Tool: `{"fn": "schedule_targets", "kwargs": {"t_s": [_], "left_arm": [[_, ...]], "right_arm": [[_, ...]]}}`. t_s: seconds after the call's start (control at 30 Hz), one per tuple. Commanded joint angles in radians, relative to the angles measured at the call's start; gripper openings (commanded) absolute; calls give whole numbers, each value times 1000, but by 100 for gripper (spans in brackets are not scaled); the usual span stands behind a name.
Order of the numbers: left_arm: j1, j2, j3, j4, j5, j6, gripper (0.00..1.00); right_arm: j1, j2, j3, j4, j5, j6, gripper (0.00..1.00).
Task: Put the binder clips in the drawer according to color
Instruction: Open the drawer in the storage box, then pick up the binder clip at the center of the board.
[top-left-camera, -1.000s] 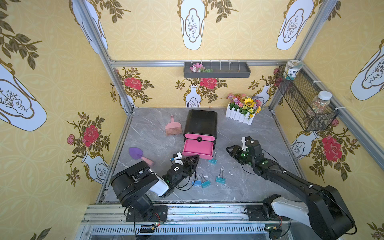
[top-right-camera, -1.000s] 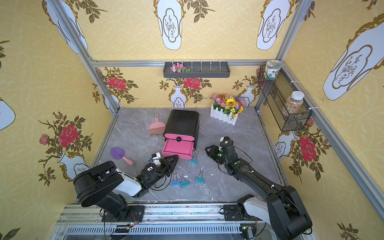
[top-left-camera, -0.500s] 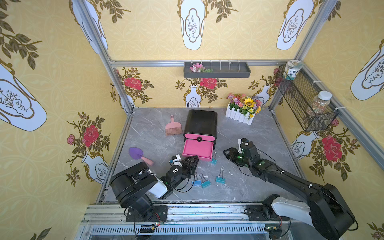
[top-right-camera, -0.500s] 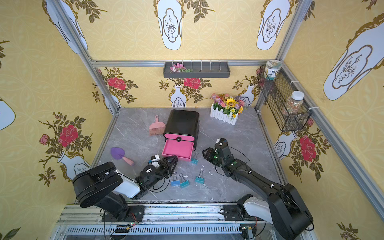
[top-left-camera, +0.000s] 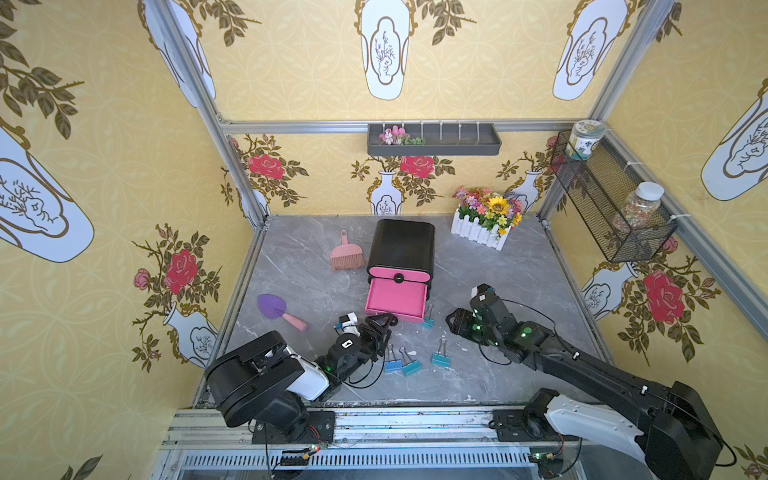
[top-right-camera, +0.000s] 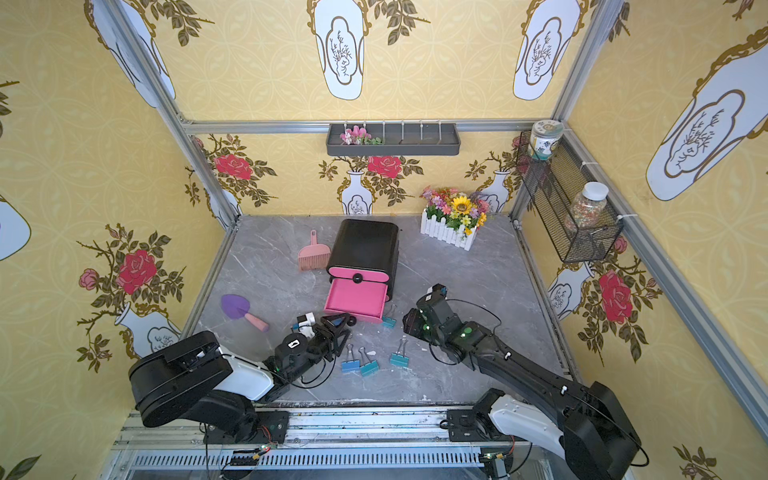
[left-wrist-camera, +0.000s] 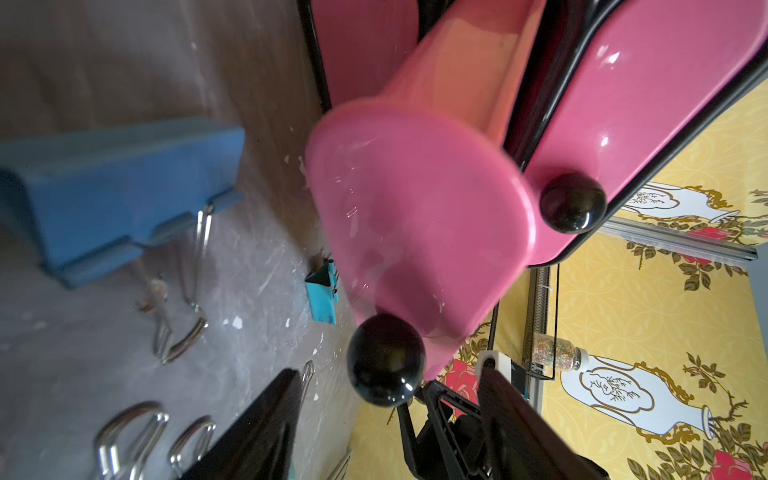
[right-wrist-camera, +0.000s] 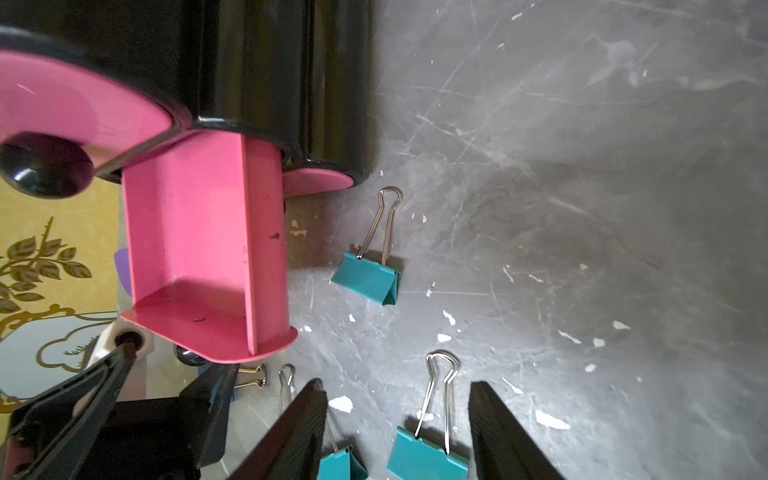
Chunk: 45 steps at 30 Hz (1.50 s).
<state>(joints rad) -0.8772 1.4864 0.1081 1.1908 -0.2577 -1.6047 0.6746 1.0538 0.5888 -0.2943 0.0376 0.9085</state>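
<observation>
The black drawer unit (top-left-camera: 402, 245) has its lower pink drawer (top-left-camera: 397, 301) (right-wrist-camera: 199, 257) pulled out, and the part I see inside is bare. My left gripper (top-left-camera: 384, 322) (left-wrist-camera: 386, 415) is open, with the drawer's black knob (left-wrist-camera: 386, 359) between its tips, gaps on both sides. A blue binder clip (top-left-camera: 392, 365) (left-wrist-camera: 116, 195) and two teal ones (top-left-camera: 411, 368) (top-left-camera: 441, 359) lie in front of the drawer. Another teal clip (top-left-camera: 428, 322) (right-wrist-camera: 370, 280) lies by the drawer's right side. My right gripper (top-left-camera: 453, 322) (right-wrist-camera: 397, 384) hangs open above a teal clip (right-wrist-camera: 428, 457).
A pink dustpan brush (top-left-camera: 347, 257) and a purple trowel (top-left-camera: 276, 309) lie left of the drawer unit. A white flower box (top-left-camera: 484, 230) stands at the back right. A wire basket (top-left-camera: 611, 216) with jars hangs on the right wall.
My left gripper's jaws have spread apart off the drawer knob. My right gripper has moved towards the front of the table and the clips and opened a little wider.
</observation>
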Motion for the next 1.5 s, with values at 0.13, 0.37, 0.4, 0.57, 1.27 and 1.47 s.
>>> {"fn": "schedule_targets", "kwargs": {"t_s": [0.13,0.37,0.4,0.57,1.27,1.47], "left_arm": [[0,-150,-35,-188,0,15,72],[0,-558,52,-818,-53,139,73],[0,-611,79,-917,-65,167,74],[2,-753,166,-1214,-113,252,77],[38,-704,264,-1274,-84,413,79],[43,-709,244,-1262,-79,404,80]], "right_arm": [[128,78,66,-139,130,27,59],[301,180,106,-190,222,129,59],[314,200,108,-191,227,143,60],[333,292,122,-168,224,179,65],[391,437,150,-193,225,320,67],[413,430,158,-230,251,346,71]]}}
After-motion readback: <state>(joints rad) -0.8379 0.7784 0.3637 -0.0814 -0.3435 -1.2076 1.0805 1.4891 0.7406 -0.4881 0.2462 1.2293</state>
